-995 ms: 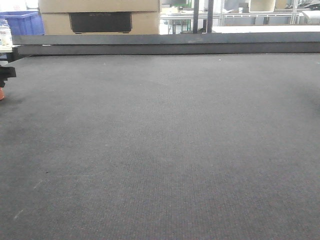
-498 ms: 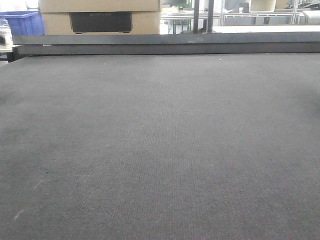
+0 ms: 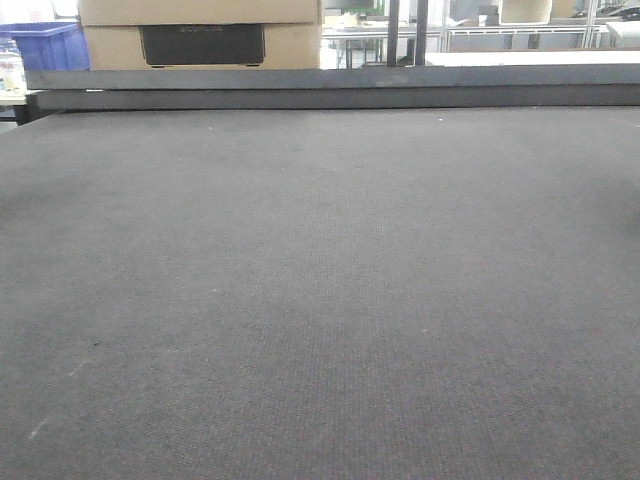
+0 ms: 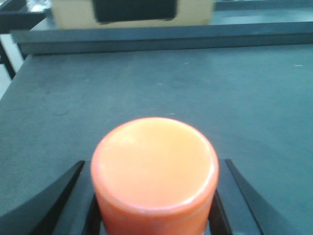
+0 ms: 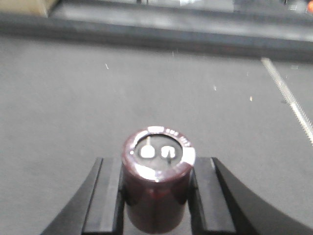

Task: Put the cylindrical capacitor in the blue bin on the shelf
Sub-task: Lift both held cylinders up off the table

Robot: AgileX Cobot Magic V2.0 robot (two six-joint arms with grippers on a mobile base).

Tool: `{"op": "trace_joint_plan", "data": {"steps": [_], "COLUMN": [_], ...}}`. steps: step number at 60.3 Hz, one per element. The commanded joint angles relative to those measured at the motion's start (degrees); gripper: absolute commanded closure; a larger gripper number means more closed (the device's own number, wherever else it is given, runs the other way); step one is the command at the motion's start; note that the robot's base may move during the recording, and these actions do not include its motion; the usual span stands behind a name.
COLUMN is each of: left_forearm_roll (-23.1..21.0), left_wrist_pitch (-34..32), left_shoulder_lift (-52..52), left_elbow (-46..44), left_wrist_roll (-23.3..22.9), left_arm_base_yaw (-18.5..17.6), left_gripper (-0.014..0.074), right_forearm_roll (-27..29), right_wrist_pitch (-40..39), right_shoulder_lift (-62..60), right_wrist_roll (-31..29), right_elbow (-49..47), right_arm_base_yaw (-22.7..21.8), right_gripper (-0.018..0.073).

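Note:
In the right wrist view a dark maroon cylindrical capacitor [image 5: 157, 188] with two silver terminals on its end stands between the black fingers of my right gripper [image 5: 157, 164], which is shut on it above the grey mat [image 5: 73, 107]. The left wrist view shows an orange cylinder [image 4: 154, 156] with a smooth flat end. My left gripper [image 4: 154, 196] is shut on it, a black finger pressed to each side. Neither gripper shows in the front view. The shelf and its blue bin are in view behind the mat.
A wide dark grey mat [image 3: 320, 280] covers the table, with a raised dark rail [image 3: 330, 88] along its far edge. Behind it stand a cardboard box [image 3: 200, 35], a blue crate [image 3: 45, 45] and a bottle [image 3: 10, 65]. A white strip [image 5: 288, 98] lies on the mat at the right.
A black gripper part and an orange object at the left edge of the front view one second ago have gone out of the frame. The mat is unchanged.

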Motion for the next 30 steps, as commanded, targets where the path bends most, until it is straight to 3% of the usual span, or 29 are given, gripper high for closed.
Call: {"op": "trace_joint_plan", "data": {"steps": [1, 20, 30], "left_forearm_roll": [0.08, 1.23, 1.23], "left_wrist_pitch": [4.78, 18.04, 20.43], "left_shoulder_lift": [-4.32, -15.59, -18.12], "left_elbow": [-0.67, -0.67, -0.67], "left_wrist_roll": [-0.04, -0.04, -0.04], "left_arm_base_yaw": [-1.40, -1.66, -1.66], "left_gripper": [0.0707, 0.0707, 0.0707], "right_forearm_roll": [1.74, 2.00, 3.16], "right_wrist_pitch": [2.64, 8.65, 9.44], "right_shoulder_lift": [-4.88, -16.01, -19.80], "right_wrist_roll": [-0.34, -0.34, -0.34], "right_elbow": [-0.67, -0.67, -0.67], "right_arm_base_yaw": [0.03, 7.51, 8.96], "right_gripper": [0.0721, 0.0721, 0.0721]}}
